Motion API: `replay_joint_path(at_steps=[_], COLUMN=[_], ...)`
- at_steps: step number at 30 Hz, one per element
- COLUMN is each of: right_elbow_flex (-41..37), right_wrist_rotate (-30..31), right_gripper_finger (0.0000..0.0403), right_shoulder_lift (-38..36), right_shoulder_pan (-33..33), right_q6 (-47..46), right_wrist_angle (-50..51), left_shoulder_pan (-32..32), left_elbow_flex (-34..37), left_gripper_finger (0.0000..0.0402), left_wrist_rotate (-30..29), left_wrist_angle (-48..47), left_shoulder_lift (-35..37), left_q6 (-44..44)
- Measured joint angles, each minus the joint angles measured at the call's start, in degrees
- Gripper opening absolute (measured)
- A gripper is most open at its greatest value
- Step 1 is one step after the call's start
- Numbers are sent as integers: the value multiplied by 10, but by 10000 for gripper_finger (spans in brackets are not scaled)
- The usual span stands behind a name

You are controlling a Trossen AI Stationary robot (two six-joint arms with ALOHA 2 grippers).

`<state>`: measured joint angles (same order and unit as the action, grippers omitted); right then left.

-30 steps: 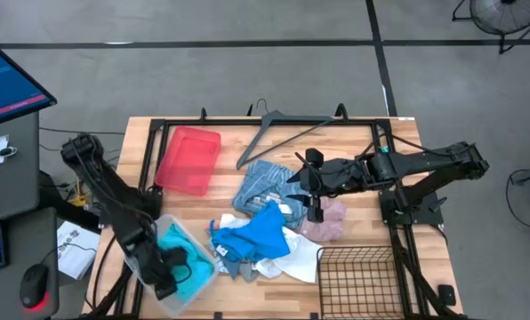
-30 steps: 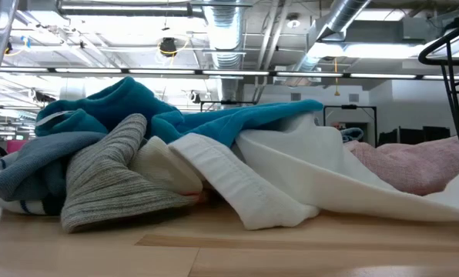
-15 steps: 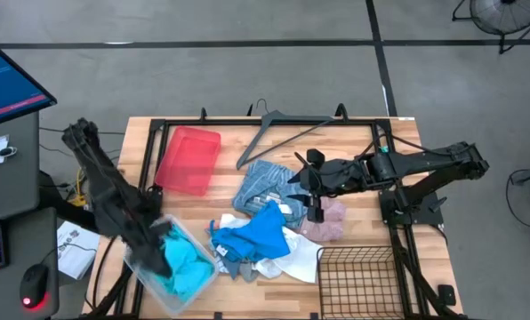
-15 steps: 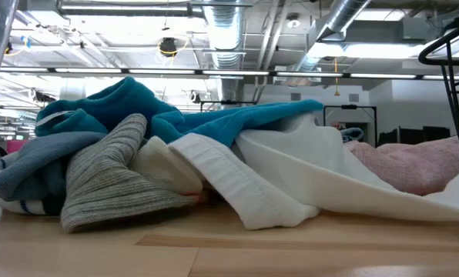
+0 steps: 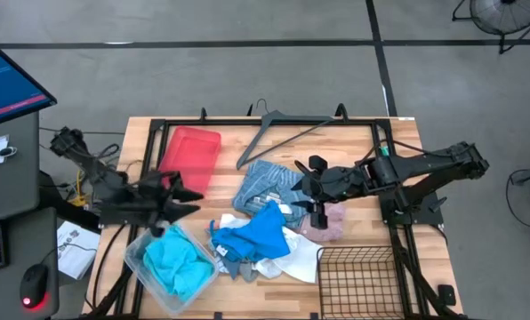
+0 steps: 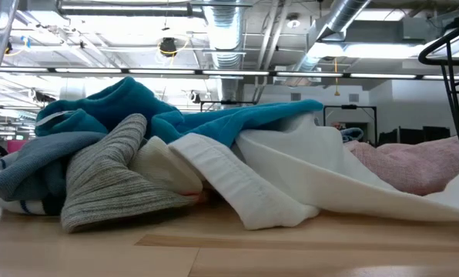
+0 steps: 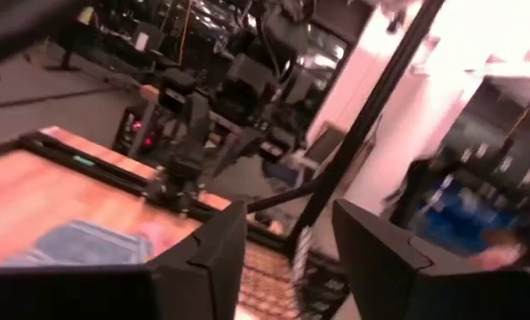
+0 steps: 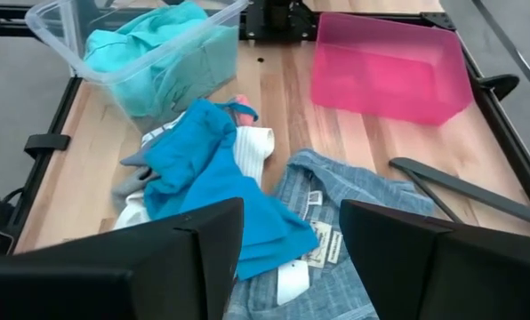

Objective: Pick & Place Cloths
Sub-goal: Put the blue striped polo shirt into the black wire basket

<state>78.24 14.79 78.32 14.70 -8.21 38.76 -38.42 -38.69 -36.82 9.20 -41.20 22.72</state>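
Wooden surface (image 5: pixel 354 236) carries the cloths (image 5: pixel 265 227) piled centrally; 1 turquoise cloth (image 5: pixel 174 265) now fills the clear bin (image 5: pixel 140 258) at 8 o'clock. Left pincer (image 5: pixel 178 197), wide, has risen empty; right pincer (image 5: pixel 317 191) hovers wide over the pile.

No words, brands or numbers can be read. The monitor (image 5: pixel 7 84) at the upper left edge of the high view shows lines too small to make out, and the tags (image 8: pixel 317 244) on the striped garment (image 8: pixel 336 231) are unreadable.
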Motion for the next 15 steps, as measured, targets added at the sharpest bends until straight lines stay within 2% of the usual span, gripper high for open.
replay_joint_path(at_steps=[6,10,15], right_elbow_flex=[0,0,0], right_wrist_rotate=[-1,7,94], right_gripper_finger=[186,186,187], right_shoulder_lift=[0,0,0], right_shoulder_pan=[15,18,-10], right_q6=[0,-9,-79], right_wrist_angle=[0,0,66], left_shoulder_pan=[75,125,191], left_elbow_flex=[-10,-29,-38], left_gripper_finger=[230,265,272], left_wrist_rotate=[113,157,207], left_wrist_angle=[20,17,-41], left_shoulder_lift=[-101,-173,-224], left_q6=[-15,-9,32])
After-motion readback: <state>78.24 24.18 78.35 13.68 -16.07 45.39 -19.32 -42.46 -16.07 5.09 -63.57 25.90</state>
